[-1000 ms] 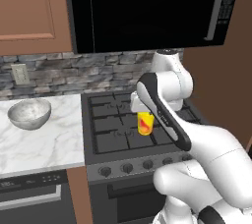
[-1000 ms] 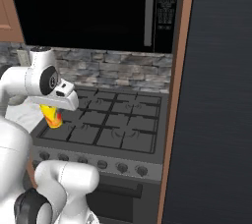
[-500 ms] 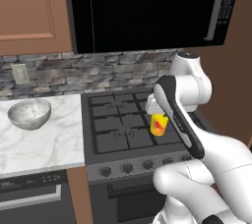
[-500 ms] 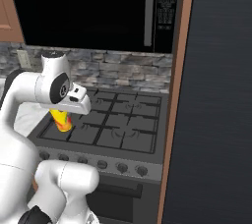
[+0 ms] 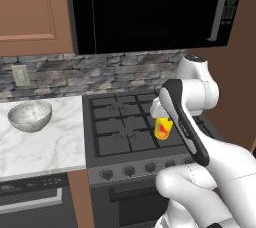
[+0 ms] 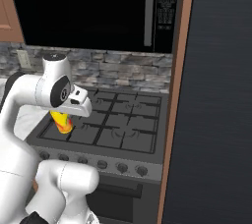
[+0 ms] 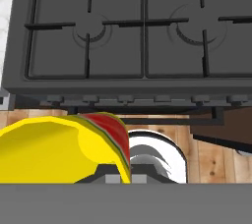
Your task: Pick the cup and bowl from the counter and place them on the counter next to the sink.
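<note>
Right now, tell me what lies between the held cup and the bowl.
In the left base view, black stovetop grates and a bare stretch of marble counter separate the cup from the bowl.

- Arm (image 5: 200, 157): glossy white shell, rounded tubular links, bulbous at the joints.
- Link trim: a long black band edging the forward link.
- Joint cap (image 6: 62, 92): dark round disc with a small pale centre, set in the white housing.
- Base (image 6: 66, 183): smooth white, rounded body.
</note>
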Motion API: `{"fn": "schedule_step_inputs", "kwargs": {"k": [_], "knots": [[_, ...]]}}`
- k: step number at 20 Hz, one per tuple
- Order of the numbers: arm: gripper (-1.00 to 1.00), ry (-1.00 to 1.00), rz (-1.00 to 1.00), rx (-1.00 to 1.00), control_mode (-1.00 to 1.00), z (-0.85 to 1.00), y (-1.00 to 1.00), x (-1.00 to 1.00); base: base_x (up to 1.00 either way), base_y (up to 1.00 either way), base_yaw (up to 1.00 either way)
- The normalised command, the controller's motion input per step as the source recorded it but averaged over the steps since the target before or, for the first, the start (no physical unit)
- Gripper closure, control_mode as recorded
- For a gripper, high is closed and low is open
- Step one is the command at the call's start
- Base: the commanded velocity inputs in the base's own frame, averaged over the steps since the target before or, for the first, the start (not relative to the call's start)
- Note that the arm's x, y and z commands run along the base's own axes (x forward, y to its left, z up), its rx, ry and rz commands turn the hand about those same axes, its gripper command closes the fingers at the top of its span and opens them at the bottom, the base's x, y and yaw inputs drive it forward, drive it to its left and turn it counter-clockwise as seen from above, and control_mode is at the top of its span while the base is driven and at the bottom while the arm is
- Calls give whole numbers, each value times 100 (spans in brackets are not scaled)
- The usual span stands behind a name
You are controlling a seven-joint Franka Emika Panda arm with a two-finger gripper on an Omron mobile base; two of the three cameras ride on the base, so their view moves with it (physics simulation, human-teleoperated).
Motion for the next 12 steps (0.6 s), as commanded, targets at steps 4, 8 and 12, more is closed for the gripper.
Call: {"fn": "schedule_step_inputs", "kwargs": {"k": [4, 8, 12], "knots": [[100, 0, 0, 0, -100, 0, 0, 0, 0, 0, 0], [100, 0, 0, 0, -100, 0, 0, 0, 0, 0, 0], [100, 0, 0, 0, -100, 0, 0, 0, 0, 0, 0]]}}
